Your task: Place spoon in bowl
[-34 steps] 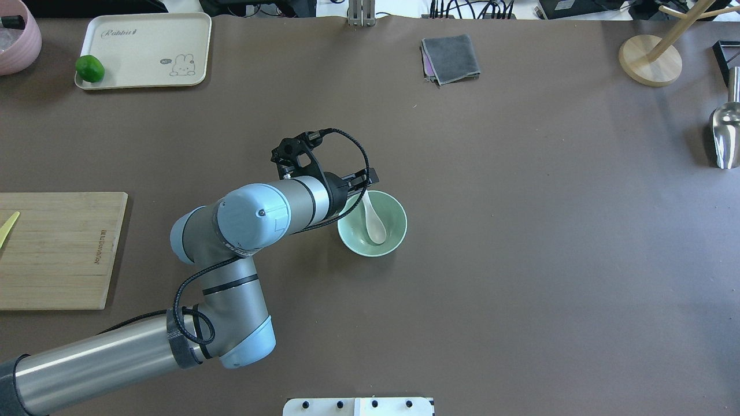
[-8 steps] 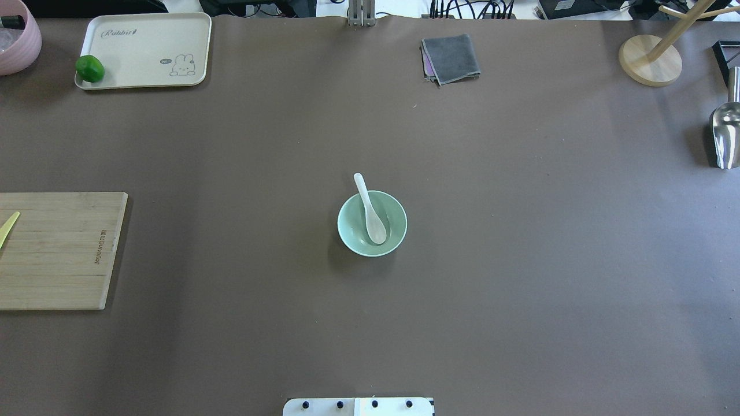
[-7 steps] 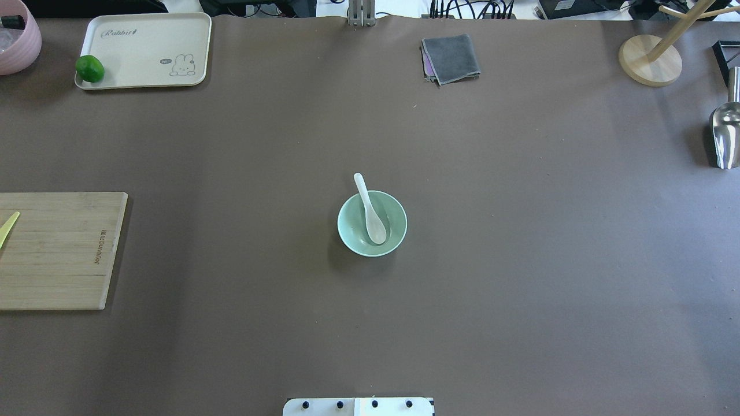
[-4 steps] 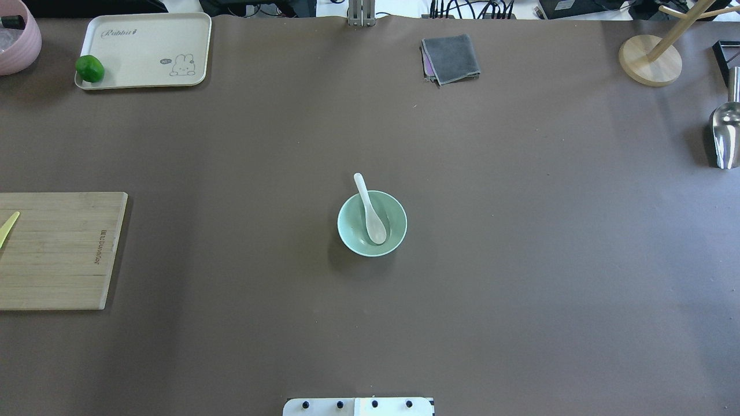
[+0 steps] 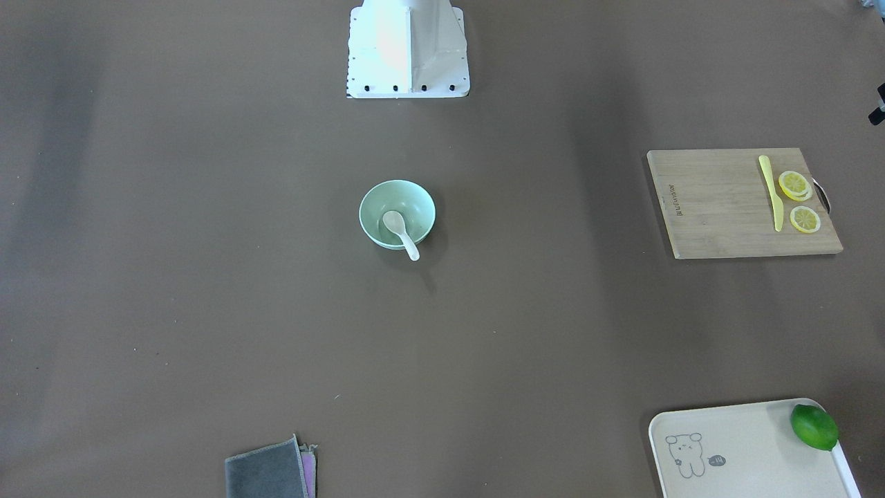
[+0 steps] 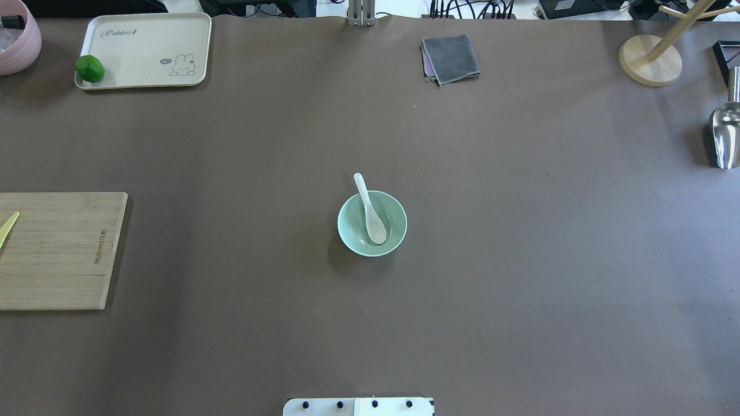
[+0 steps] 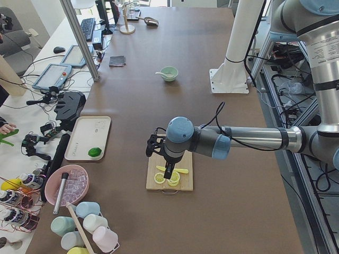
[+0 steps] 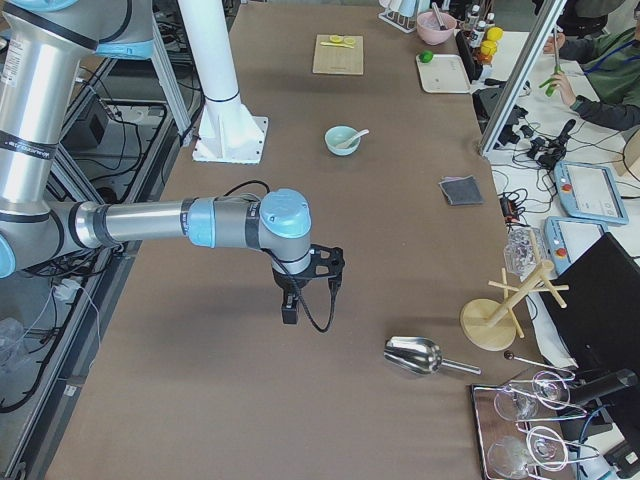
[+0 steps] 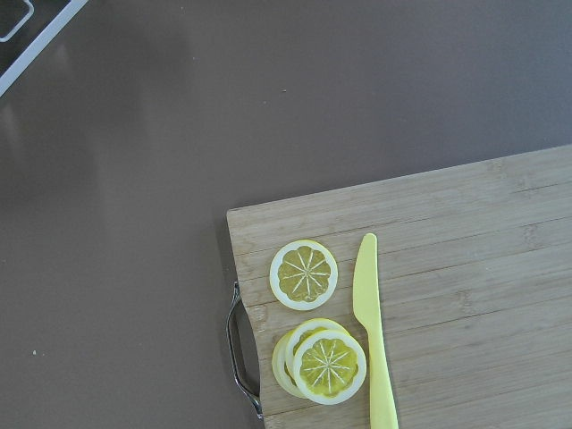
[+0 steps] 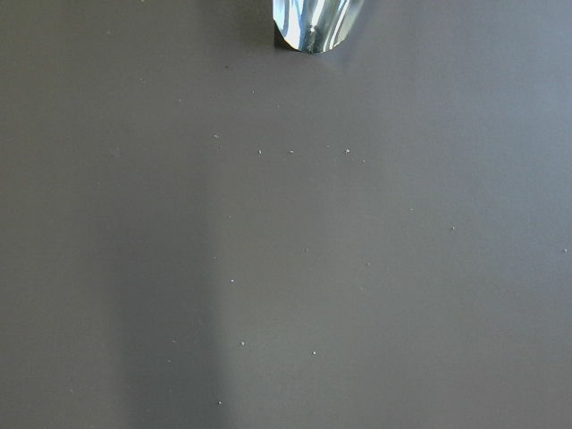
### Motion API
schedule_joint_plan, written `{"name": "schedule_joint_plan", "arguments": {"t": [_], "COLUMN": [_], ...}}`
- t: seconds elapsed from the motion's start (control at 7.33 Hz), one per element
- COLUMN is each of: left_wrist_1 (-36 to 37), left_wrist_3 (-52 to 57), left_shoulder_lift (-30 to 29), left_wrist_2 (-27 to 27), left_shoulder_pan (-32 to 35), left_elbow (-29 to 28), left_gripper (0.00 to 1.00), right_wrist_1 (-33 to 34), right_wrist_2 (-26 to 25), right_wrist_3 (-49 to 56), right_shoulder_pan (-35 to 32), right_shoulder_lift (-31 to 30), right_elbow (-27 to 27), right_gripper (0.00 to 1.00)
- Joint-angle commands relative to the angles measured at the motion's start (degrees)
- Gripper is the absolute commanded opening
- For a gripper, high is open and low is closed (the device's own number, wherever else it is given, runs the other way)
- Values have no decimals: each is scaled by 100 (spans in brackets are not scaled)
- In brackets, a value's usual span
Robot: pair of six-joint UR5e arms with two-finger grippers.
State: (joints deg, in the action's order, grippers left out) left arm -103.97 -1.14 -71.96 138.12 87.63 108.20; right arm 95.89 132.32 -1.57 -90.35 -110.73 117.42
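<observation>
The white spoon (image 6: 370, 211) lies in the mint-green bowl (image 6: 354, 245) at the table's middle, scoop down inside, handle leaning out over the far rim. Both also show in the front view, the spoon (image 5: 401, 232) and the bowl (image 5: 377, 199). No gripper is near them. My left gripper (image 7: 168, 173) hangs over the cutting board, seen only in the exterior left view. My right gripper (image 8: 290, 312) hangs over bare table, seen only in the exterior right view. I cannot tell whether either is open or shut.
A bamboo cutting board (image 5: 719, 207) holds a yellow knife (image 5: 769, 191) and lemon slices (image 9: 304, 273). A cream tray (image 6: 144, 52) with a lime (image 6: 89, 68), a grey cloth (image 6: 451, 58), a metal scoop (image 6: 725, 136) and a wooden stand (image 6: 649, 60) sit near the edges.
My left arm, at the bowl 4.6 s ago with its gripper by the spoon's handle, has left the overhead view. Over the last second nothing has moved.
</observation>
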Motion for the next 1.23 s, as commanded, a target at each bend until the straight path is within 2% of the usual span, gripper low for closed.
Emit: {"name": "schedule_joint_plan", "arguments": {"t": [0.0,1.09], "left_wrist_1": [-9,-131], "left_wrist_3": [0,0], "left_shoulder_lift": [25,156], "left_wrist_2": [14,14], "left_shoulder_pan": [0,0], "left_elbow": [26,87], "left_gripper": [98,98], "right_wrist_1": [0,8], "right_wrist_2": [13,13], "right_wrist_3": [7,7], "right_shoulder_pan": [0,18], "right_shoulder_lift": [-19,-45], "right_elbow": [0,-18], "right_gripper": [100,100]}}
